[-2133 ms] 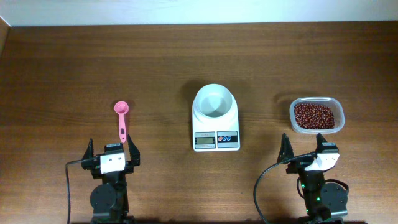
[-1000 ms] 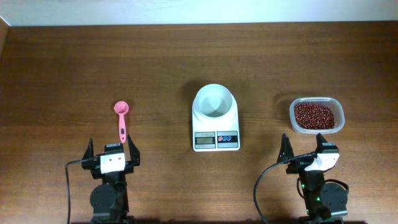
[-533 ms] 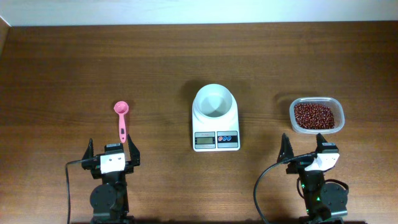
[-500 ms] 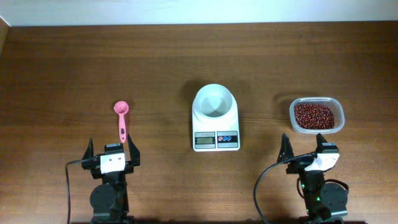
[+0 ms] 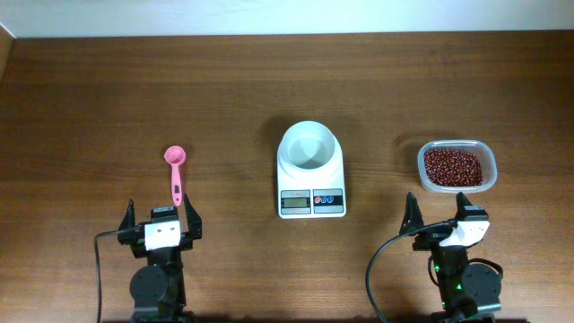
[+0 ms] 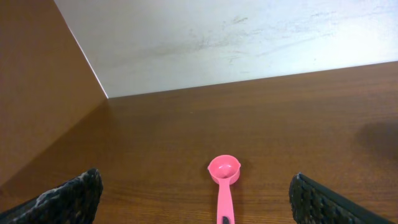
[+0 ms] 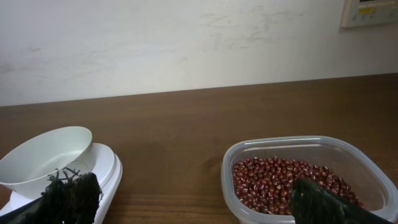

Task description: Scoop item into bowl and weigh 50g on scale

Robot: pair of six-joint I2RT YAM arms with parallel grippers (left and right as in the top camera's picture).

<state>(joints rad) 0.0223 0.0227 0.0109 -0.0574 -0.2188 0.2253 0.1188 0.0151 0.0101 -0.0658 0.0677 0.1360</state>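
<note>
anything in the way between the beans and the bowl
Nothing visible. Only bare table lies between the beans in their tub and the bowl on the scale; the scoop lies on the scale's other side.

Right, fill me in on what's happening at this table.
Nothing is being handled. The left gripper and right gripper sit open at the near edge. A pink spoon lies in front of the left one, the white bowl sits empty on the scale, and the beans are in the clear tub on the right.
</note>
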